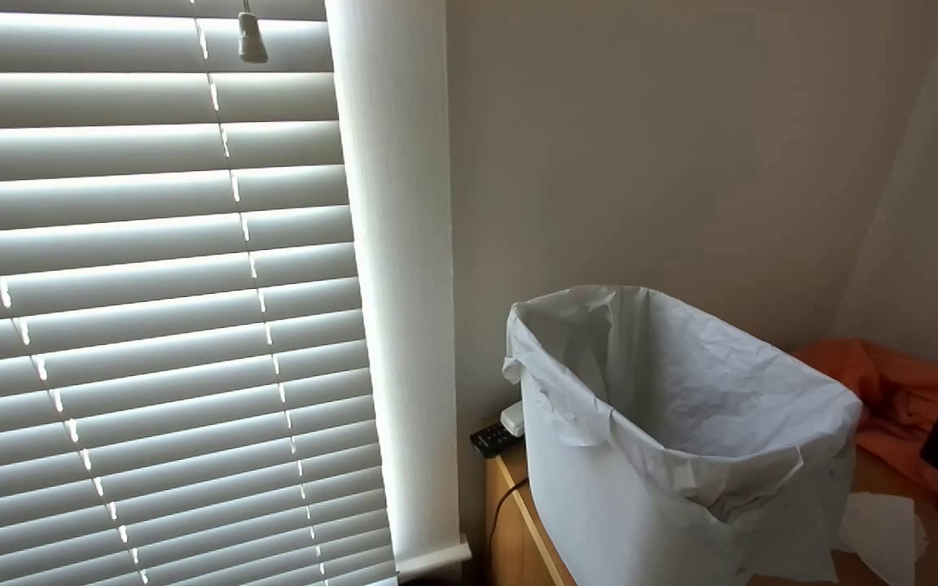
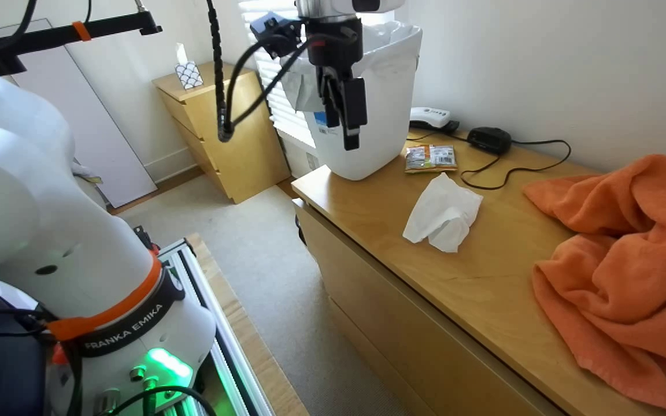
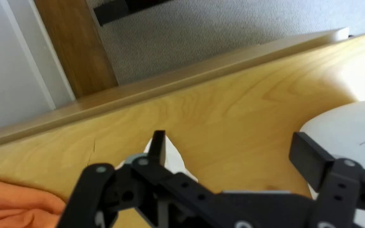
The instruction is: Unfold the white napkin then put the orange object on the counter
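White napkin (image 2: pixel 434 202): on top of the wooden dresser (image 2: pixel 483 283), rumpled, with a raised fold on its near side. In the wrist view the gripper (image 3: pixel 228 142) blocks part of it. Its far tip is just beside a flat orange-and-silver snack packet (image 2: pixel 430 158); can't tell if they touch. Other orange thing: the orange towel (image 2: pixel 628 277), bunched in a heap on the same dresser, near the napkin but apart from it. Can't tell which of the two the task means.

Gripper: fingers spread wide, dresser wood showing through the gap. Points down, up off the dresser; in an exterior view it overlaps the white trash bin (image 2: pixel 391 115).

Bin stands upright on the dresser's end, packet just beside it, plastic liner (image 1: pixel 729 391) turned out over the rim. Past the packet, by the wall (image 2: pixel 541 75): white device (image 2: pixel 430 117) and corded black device (image 2: pixel 489 140). Black remote (image 1: pixel 495 440) next to the bin in an exterior view.

Further out: window blinds (image 1: pixel 151 325) lowered near the bin. Small wooden drawer unit (image 2: pixel 240 133) across the carpet (image 2: pixel 263 248), tissue box (image 2: pixel 189 75) on top. Franka arm (image 2: pixel 96 219) opposite the dresser, green light (image 2: pixel 169 363) on at its base.
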{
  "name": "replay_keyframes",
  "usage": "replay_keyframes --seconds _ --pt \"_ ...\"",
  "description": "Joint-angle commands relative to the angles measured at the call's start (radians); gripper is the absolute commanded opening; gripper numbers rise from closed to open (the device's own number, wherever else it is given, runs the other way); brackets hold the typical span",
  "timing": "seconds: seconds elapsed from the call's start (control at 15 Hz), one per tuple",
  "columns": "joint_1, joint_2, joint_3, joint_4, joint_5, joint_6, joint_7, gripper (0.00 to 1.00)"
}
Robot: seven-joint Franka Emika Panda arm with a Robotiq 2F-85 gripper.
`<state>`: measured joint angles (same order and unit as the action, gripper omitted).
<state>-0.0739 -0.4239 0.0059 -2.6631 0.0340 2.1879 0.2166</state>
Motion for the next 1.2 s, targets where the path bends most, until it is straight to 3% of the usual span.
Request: replay_keyframes --seconds 0.0,0.2,0.6,0.93,1.13 --pt "-0.019 0.049 -0.021 -0.059 -0.012 0.218 -0.018 1.00" --pt "-0.012 0.120 -0.052 -0.076 0.029 0.323 -0.050 1.00" --pt "-0.014 0.139 -0.057 -0.063 0.042 0.304 -0.046 1.00" --pt "-0.108 0.254 -0.013 -0.066 -0.255 0.441 0.051 1.00" --pt "-0.125 0.333 -0.023 -0.052 -0.354 0.540 0.106 1.00"
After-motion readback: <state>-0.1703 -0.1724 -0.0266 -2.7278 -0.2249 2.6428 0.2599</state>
